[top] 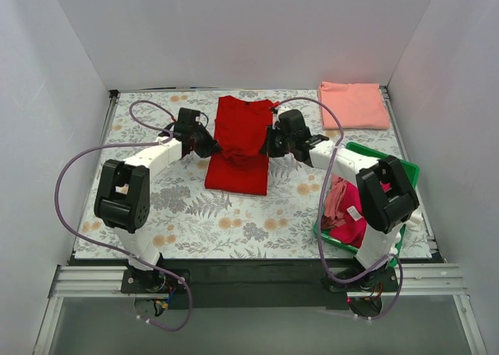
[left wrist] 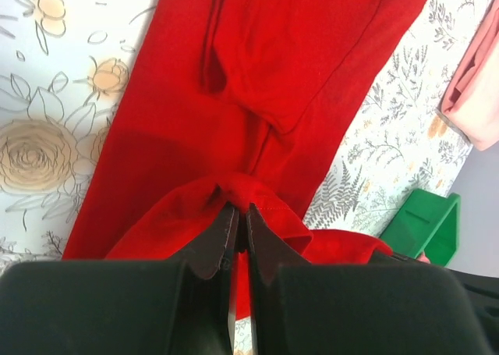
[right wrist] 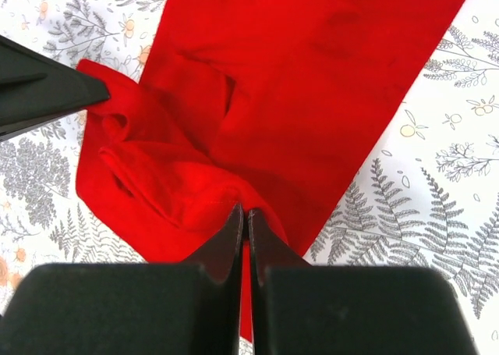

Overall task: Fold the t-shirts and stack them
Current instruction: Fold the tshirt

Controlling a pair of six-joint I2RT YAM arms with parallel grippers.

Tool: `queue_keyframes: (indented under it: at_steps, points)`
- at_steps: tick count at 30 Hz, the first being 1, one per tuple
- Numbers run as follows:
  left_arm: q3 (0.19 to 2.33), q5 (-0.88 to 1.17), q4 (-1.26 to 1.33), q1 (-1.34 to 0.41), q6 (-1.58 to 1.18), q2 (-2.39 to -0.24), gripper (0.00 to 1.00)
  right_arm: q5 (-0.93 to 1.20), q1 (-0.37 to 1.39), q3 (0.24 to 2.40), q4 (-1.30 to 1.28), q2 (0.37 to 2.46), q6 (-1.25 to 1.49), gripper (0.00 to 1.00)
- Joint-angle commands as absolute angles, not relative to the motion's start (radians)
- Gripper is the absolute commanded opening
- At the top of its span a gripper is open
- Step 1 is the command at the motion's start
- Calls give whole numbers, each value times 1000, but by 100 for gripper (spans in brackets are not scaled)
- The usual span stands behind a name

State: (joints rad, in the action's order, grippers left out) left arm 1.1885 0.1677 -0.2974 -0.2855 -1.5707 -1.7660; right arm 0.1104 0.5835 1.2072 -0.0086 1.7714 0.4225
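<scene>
Left gripper point(left wrist: 240, 212) and right gripper point(right wrist: 244, 213) are pinching the red t-shirt point(top: 242, 136); green bin point(top: 409, 169) is holding magenta, pink shirts point(top: 348, 224).

T-shirts lying out: two, being one red t-shirt point(top: 238, 148) at centre and one salmon t-shirt point(top: 355, 105) folded at far right. Also heaped shirts point(top: 343, 214), magenta and pink, number not countable. One green bin point(top: 409, 170), near right. One floral cover point(top: 234, 222). Arms: two, left arm point(top: 125, 191) and right arm point(top: 386, 191).

Matt red cloth t-shirt point(top: 238, 175), green plastic bin point(left wrist: 421, 222)
</scene>
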Motion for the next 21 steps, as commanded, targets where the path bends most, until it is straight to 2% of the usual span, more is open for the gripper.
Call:
queue_keyframes:
  at_steps: [1, 7, 10, 11, 12, 14, 15, 16, 17, 18, 19, 20, 21]
  points:
    - [1241, 143, -281, -278, -1542, -1782, 1, 152, 566, 1272, 2, 1799, 411, 1]
    - [1275, 149, -281, -264, -1528, -1839, 2, 183, 546, 1315, 2, 1867, 417, 1]
    - [1276, 130, -282, -258, -1531, -1848, 8, 201, 538, 1338, 2, 1902, 419, 2]
    - [1281, 123, -281, -256, -1525, -1847, 13, 209, 534, 1344, 2, 1914, 423, 5]
    - [1284, 120, -284, -253, -1516, -1847, 16, 219, 531, 1354, 2, 1920, 432, 10]
    - [1308, 118, -299, -249, -1488, -1845, 31, 225, 522, 1364, -26, 1925, 436, 26]
    - [1316, 118, -304, -249, -1476, -1836, 58, 222, 519, 1370, -29, 1922, 434, 33]
    - [1325, 117, -311, -249, -1470, -1832, 71, 222, 514, 1371, -31, 1918, 431, 44]
    - [1338, 112, -317, -249, -1463, -1824, 81, 222, 514, 1374, -34, 1904, 426, 56]
    - [1338, 113, -322, -249, -1457, -1815, 85, 222, 514, 1374, -38, 1898, 426, 64]
    - [1336, 114, -324, -249, -1454, -1792, 86, 224, 514, 1371, -41, 1878, 422, 92]
    - [1325, 112, -328, -249, -1456, -1781, 86, 227, 515, 1365, -41, 1865, 422, 98]
    - [1313, 112, -330, -249, -1459, -1748, 87, 227, 515, 1356, -43, 1852, 420, 98]
